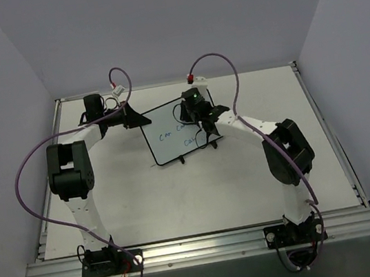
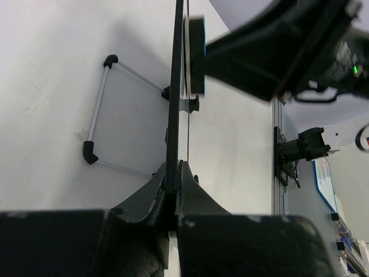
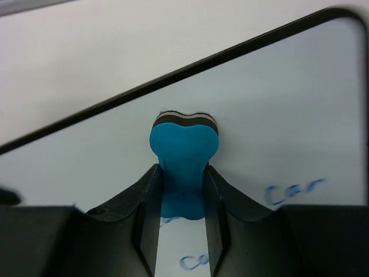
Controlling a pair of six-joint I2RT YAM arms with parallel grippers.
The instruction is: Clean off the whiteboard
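The whiteboard stands tilted near the table's middle back, black-framed, with blue words on it. My left gripper is shut on its upper left edge. In the left wrist view the board shows edge-on between my left gripper's closed fingers. My right gripper is over the board's upper right part, shut on the blue bone-shaped eraser. The eraser's felt face presses on the whiteboard near its top edge. Blue writing lies beside and below my right gripper. The eraser also shows in the left wrist view.
The board's wire stand with black feet rests on the table behind it. An aluminium rail runs along the near edge. Purple cables arch over both arms. Walls close the table at back and sides.
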